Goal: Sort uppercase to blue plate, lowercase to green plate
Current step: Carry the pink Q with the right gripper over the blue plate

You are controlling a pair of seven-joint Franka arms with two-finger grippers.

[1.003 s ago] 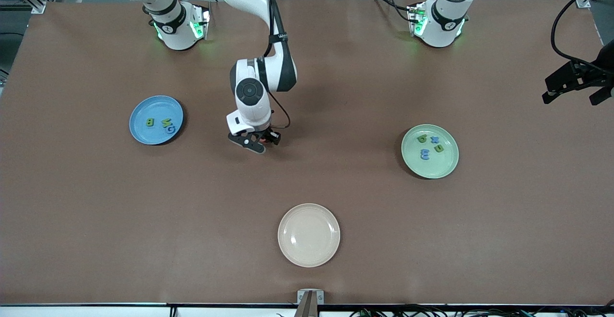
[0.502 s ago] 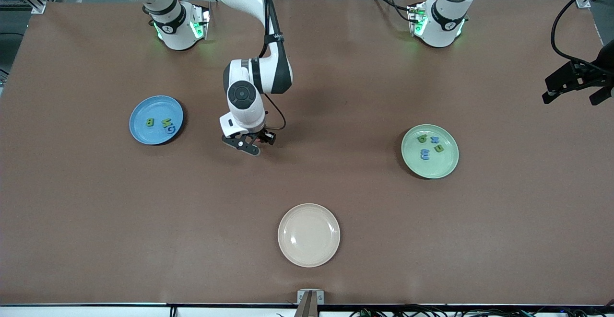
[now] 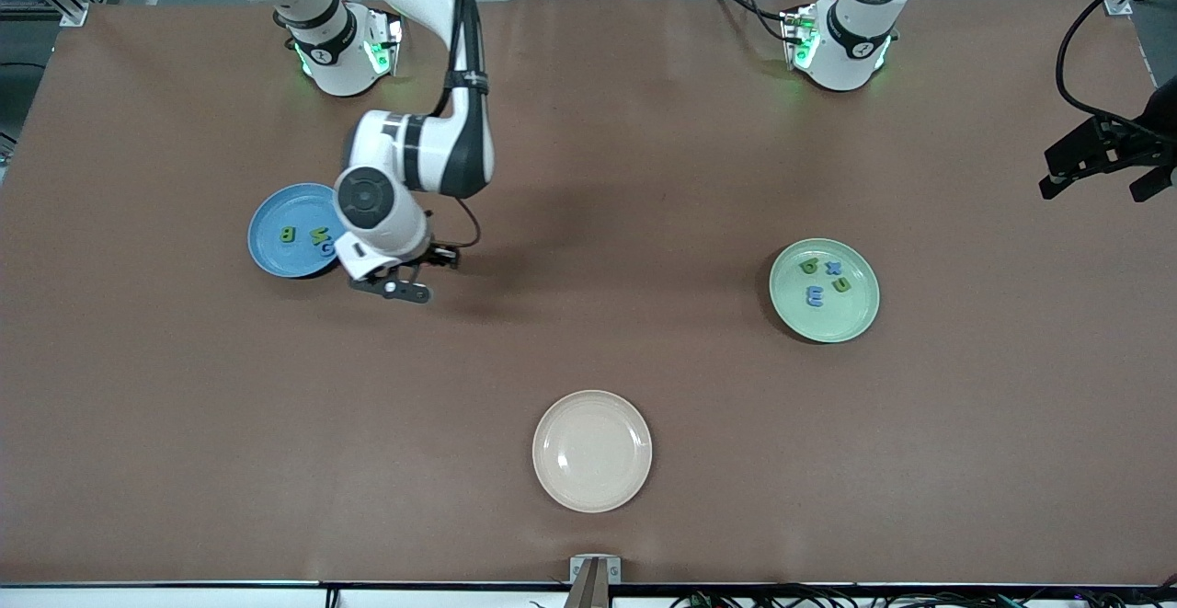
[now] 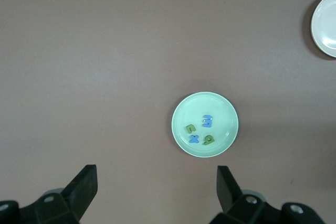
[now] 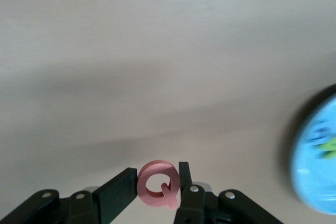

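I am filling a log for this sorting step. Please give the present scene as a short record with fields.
right tool: shut on the pink letter, over bare table beside the blue plate
left tool: open, waiting high over the table at the left arm's end
blue plate contents: green B, green N, blue G
green plate contents: four lowercase letters
cream plate: nearest to the front camera, holds nothing
left to do: pink letter not yet on the blue plate

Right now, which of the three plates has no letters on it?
The cream plate, nearest the front camera. The blue plate holds capitals, the green plate holds lowercase letters. The right gripper carries the pink letter beside the blue plate.
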